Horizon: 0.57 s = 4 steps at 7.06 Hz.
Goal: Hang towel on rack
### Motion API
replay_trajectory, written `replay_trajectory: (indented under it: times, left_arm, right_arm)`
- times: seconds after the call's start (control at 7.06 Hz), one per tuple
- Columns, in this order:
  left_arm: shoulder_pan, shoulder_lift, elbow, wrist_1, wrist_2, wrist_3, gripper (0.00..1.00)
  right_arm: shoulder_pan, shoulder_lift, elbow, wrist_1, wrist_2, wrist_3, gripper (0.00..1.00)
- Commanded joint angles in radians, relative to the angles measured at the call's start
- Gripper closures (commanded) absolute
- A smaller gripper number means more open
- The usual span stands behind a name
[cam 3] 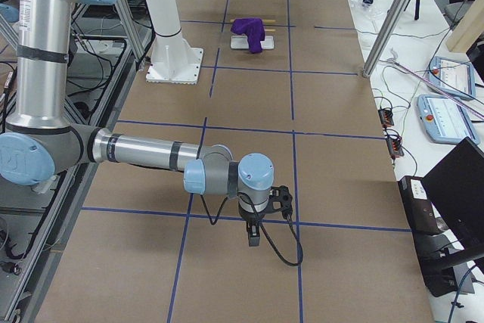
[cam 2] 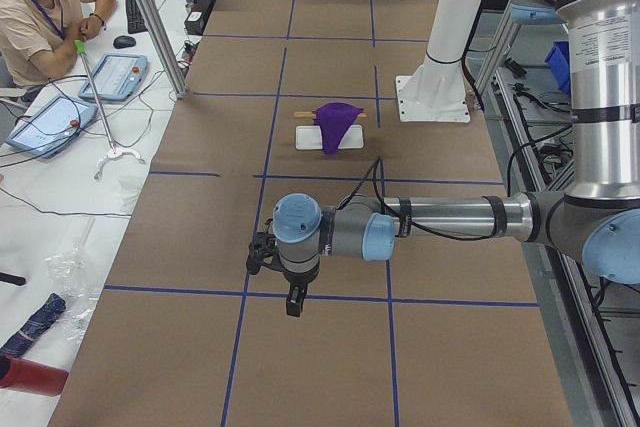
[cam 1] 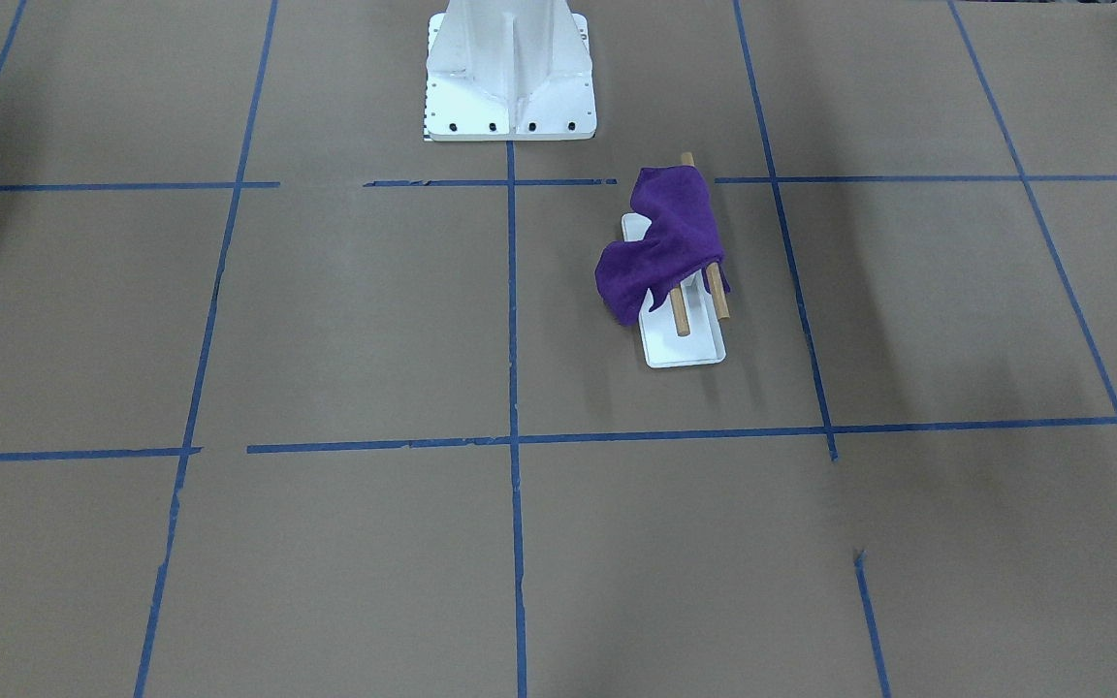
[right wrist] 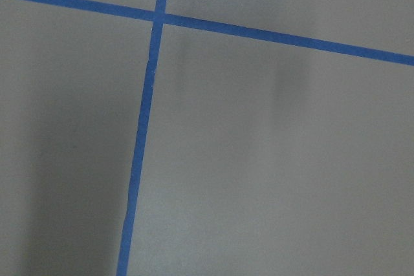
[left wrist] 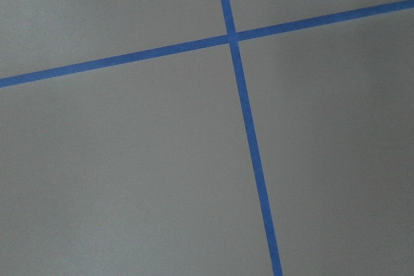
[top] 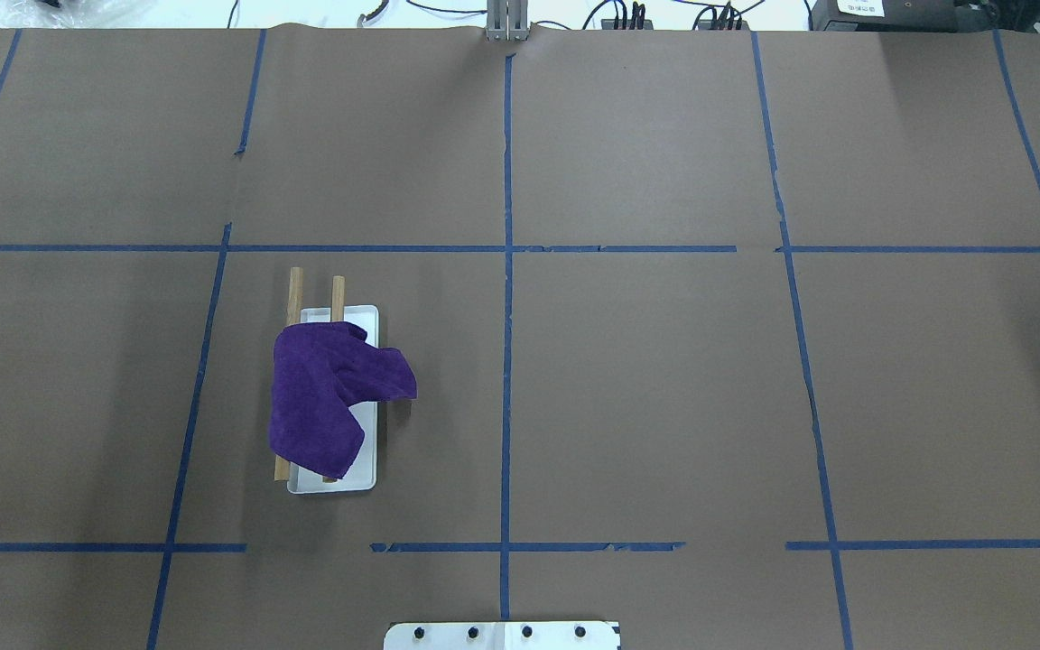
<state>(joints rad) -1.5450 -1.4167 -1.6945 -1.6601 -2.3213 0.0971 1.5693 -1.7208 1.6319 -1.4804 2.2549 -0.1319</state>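
The deep purple towel [cam 1: 667,242] lies draped across the rack's two wooden rods [cam 1: 717,291], bunched toward one side, with a fold hanging over the white base [cam 1: 685,351]. The overhead view shows the towel [top: 321,397] and the rack [top: 336,482] at left of centre. My left gripper [cam 2: 292,304] shows only in the exterior left view, far from the rack over the table's end; I cannot tell if it is open or shut. My right gripper [cam 3: 254,236] shows only in the exterior right view, likewise far off; I cannot tell its state. Both wrist views show only brown paper and blue tape.
The large white bolted pedestal [cam 1: 510,73] stands near the rack on the robot's side. A person [cam 2: 40,17] sits at a side table with tablets [cam 2: 115,75] in the exterior left view. Blue tape lines [top: 507,271] grid the brown table cover.
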Motion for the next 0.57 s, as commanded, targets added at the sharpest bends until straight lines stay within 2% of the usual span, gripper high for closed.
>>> replay_trajectory:
  times: [0.0,0.42]
  left_arm:
    - [-0.001,-0.008,-0.025,0.026,0.0,-0.086,0.0]
    - [0.0,-0.005,-0.083,0.023,0.002,-0.083,0.0]
  right_arm:
    - [0.0,0.004,-0.001,0.0,0.0,0.0,0.0]
    - [0.0,0.003,0.0,0.005,0.0,0.0,0.0]
